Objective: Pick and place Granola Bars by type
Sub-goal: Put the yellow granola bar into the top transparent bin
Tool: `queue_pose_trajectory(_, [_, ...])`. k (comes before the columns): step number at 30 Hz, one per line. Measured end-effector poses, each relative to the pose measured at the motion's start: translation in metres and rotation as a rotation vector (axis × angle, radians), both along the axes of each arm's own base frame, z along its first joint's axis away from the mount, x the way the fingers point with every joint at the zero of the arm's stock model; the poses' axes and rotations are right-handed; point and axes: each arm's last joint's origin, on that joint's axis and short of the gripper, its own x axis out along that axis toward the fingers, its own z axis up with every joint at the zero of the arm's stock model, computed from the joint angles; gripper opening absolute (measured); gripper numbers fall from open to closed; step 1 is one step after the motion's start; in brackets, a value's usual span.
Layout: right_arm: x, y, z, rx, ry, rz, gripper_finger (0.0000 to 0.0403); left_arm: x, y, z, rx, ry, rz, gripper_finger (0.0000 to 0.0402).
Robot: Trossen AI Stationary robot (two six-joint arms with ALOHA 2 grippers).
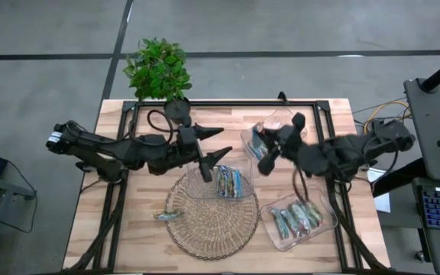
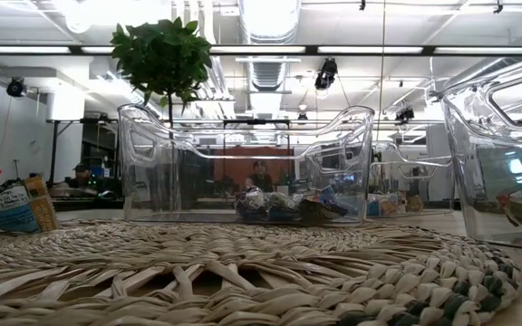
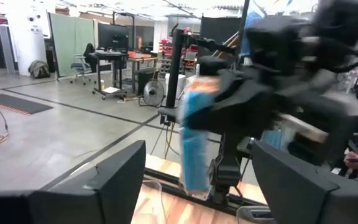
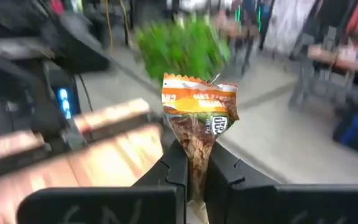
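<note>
My right gripper (image 4: pixel 191 163) is clamped tight on an orange-and-brown bar (image 4: pixel 199 127), pinched at its lower end so the wrapper stands up clear of the fingers. That grip keeps the label visible and the bar free to drop. It hangs over the back tray (image 1: pixel 270 134), which looks like the bin for this type.

My left gripper (image 1: pixel 214 156) is spread wide with nothing between the fingers (image 3: pixel 98 186). It sits high above the far edge of the middle tray (image 1: pixel 224 183), where blue bars (image 1: pixel 228 183) lie. My guess is that it is placed there because this is the blue bin.

Nearer the front than my left fingers, one bar (image 1: pixel 164 215) lies on the rim of the wicker mat (image 1: pixel 208 225), unsorted. Farther from my right gripper, the front tray (image 1: pixel 300 221) holds green-silver bars (image 1: pixel 296 218), so three types get three trays.

Writing: on the held bar there is a small label that reads "Per bar 100 CAL", and white letters on the orange band. No brand is legible.

The plant (image 1: pixel 157 67) stands at the far table edge.
</note>
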Motion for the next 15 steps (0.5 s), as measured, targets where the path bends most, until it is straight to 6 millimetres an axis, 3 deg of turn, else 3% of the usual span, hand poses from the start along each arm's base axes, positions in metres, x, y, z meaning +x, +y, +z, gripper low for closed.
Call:
queue_pose_trajectory(4, [-0.012, -0.027, -0.008, 0.056, 0.126, -0.015, 0.0011, 0.001, 0.003, -0.002, 0.004, 0.016, 0.008, 0.0275])
queue_pose_trajectory(15, [-0.019, -0.091, -0.041, 0.127, 0.314, -0.036, 0.0010, 0.003, 0.009, -0.005, 0.000, 0.048, 0.022, 0.0275])
